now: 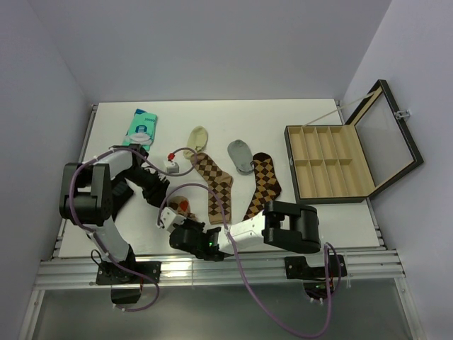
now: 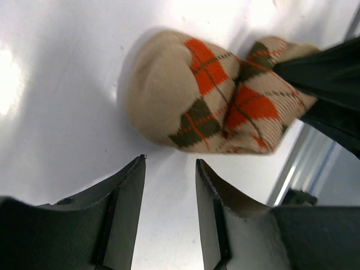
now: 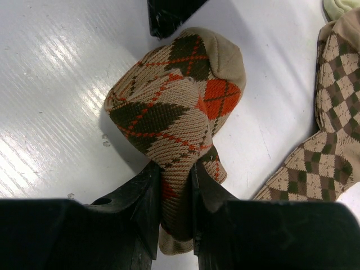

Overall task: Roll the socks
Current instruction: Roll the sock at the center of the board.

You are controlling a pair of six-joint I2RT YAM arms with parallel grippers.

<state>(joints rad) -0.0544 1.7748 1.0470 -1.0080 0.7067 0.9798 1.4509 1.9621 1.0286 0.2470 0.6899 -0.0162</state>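
So that the rolled red-orange argyle sock (image 3: 169,107) cannot unwind, presumably, the right pincer (image 3: 171,171) clamps its loose end; the left pincer (image 2: 170,169) hangs apart, empty, just beside it.

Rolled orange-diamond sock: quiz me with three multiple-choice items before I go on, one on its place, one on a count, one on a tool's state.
1. Where on the table is the rolled sock?
A. far edge
B. near edge, between the arms
C. right corner

2. How many argyle socks lie flat?
A. two
B. one
C. four

3. The right tool is:
A. open, clear of everything
B. out of view
C. shut on the rolled sock

Key:
1 B, the top view shows it just ahead of the bases.
2 A, the tan sock and the dark brown sock lie flat side by side.
3 C, the right wrist view shows it pinching the sock's end.
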